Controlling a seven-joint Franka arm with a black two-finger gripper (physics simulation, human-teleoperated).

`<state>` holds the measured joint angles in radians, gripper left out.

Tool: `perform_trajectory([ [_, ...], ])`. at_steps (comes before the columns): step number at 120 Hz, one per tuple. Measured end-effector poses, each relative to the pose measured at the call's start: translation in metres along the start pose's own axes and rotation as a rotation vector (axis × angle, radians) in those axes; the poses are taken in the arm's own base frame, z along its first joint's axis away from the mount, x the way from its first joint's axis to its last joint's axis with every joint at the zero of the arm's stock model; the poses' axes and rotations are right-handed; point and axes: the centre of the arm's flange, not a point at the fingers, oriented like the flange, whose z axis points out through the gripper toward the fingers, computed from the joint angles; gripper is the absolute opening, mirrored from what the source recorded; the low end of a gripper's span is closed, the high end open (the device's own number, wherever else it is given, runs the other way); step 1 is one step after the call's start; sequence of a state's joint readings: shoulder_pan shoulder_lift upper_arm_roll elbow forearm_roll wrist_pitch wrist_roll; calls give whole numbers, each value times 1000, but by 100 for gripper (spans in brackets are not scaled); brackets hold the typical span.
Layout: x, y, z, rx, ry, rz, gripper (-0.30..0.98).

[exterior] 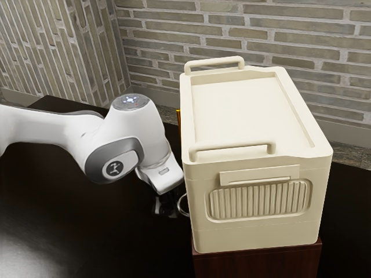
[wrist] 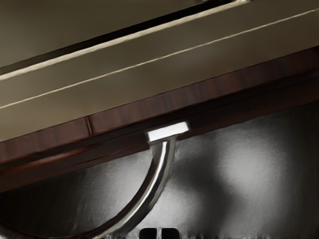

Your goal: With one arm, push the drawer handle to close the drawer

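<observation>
Gripper and drawer handle, closing push. The gripper (wrist: 159,233) is closed, its two dark fingertips all but meeting and nothing seen between them; it lies just beside the curved metal handle (wrist: 163,169), which serves here as landmark. In the exterior view the hand stands on the arm's side of the handle; whether metal and fingertips touch cannot be told. The handle's squared mount is fixed to the dark red wooden front (wrist: 224,112), directly behind it. How far the drawer stands out cannot be read from these views. Above the handle, on the cabinet (exterior: 258,263), sits the cream case (exterior: 252,234); the dark tabletop (exterior: 87,231) extends below and around it.

Step in hand, as judged: bring the closed fingertips squarely against the outer curve of the handle, then push straight toward the wooden front, to the exterior view's right. Contact is best made near the middle of the curve; an off-centre push may skew the drawer, and fingertips straying into the loop may slide past the metal or hook it. Pressure should be slow and even, with the hand kept clear of the case above the handle, and should cease once the front seats.
</observation>
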<state>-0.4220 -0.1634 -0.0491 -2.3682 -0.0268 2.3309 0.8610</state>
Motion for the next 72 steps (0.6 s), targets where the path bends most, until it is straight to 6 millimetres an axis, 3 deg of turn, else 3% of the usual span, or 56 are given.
perform_trajectory([
  [18, -9, 8, -22, -8, -7, -47, -10],
  [36, -27, 17, -64, 1, -12, -112, -9],
  [59, -50, 38, -121, 16, -11, -191, 29],
  [72, -71, 52, -156, 32, -1, -241, 44],
])
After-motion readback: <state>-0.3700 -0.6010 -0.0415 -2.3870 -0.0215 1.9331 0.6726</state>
